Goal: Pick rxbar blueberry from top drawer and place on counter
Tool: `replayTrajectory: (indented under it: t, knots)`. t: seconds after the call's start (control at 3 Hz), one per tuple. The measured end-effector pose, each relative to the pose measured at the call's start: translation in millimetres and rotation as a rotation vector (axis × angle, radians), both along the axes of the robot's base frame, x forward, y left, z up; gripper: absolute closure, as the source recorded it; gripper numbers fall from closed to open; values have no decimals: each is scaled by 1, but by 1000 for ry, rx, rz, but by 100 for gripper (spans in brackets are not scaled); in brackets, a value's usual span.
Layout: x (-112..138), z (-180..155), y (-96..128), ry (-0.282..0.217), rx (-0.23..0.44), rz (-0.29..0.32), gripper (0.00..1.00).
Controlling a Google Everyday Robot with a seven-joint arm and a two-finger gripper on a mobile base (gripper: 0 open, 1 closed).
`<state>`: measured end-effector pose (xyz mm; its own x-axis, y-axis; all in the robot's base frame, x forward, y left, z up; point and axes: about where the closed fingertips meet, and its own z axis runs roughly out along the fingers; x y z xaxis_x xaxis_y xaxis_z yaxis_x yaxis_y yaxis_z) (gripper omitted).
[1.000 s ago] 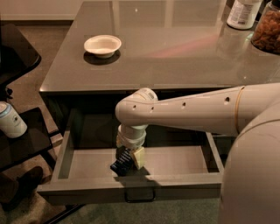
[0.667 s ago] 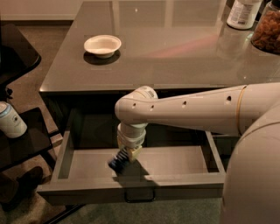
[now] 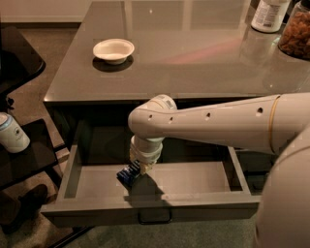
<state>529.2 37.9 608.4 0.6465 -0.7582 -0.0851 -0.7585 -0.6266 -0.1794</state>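
The top drawer [image 3: 203, 178] stands pulled open below the counter [image 3: 193, 53], its grey floor showing. My white arm reaches in from the right and bends down over the drawer's left half. At the wrist's lower end my gripper [image 3: 137, 169] is shut on the rxbar blueberry [image 3: 128, 175], a small dark-blue wrapper with pale print. The bar rests tilted, its lower end on the drawer floor, with its shadow beneath. The wrist hides most of the fingers.
A white bowl [image 3: 113, 50] sits on the counter's left part. A white bottle [image 3: 269, 14] and a jar of brown snacks [image 3: 296, 30] stand at the far right. Black side shelves on the left hold a can [image 3: 11, 132]. The drawer's metal handle [image 3: 154, 216] faces me.
The gripper has shut on the blue bar inside the drawer. The bar is still on the drawer floor.
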Motion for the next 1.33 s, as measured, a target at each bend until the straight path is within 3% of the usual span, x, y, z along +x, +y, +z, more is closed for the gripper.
replayTrajectory:
  t: [0.67, 1.33]
  knots:
    - [-3, 41, -17, -71, 23, -2, 100]
    - [-7, 120, -50, -164, 99, 50, 100]
